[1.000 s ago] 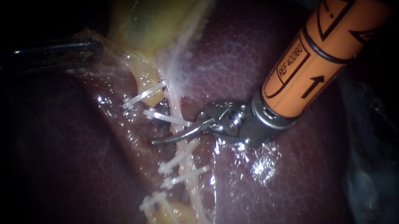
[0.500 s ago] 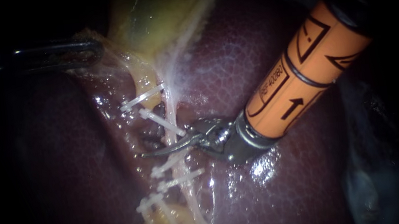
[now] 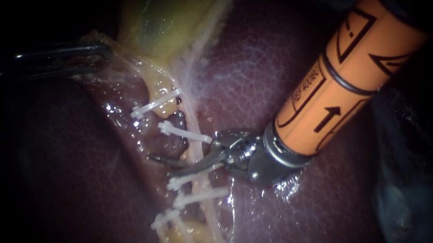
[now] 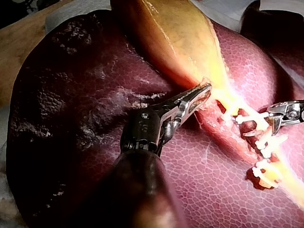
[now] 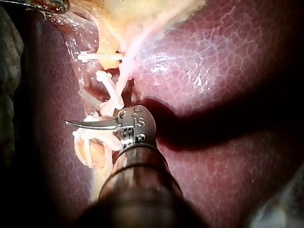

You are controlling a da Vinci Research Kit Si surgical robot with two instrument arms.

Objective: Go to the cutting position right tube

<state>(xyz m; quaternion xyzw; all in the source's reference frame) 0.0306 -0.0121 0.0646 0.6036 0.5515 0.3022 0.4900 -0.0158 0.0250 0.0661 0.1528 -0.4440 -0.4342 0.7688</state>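
right instrument (image 3: 164, 164) between clips (image 3: 184, 132), below gallbladder (image 3: 173, 13)

Two instruments: the left instrument (image 3: 101, 50) and the right instrument (image 3: 170, 165). Two tubes: a yellowish tube, already cut, and a pale tube that runs past the right instrument's tip. Five white clips (image 3: 184, 133) sit on the tubes, two on the gallbladder's side of that tip and three on the other side. One gallbladder (image 3: 173, 13). One liver (image 3: 273, 51).
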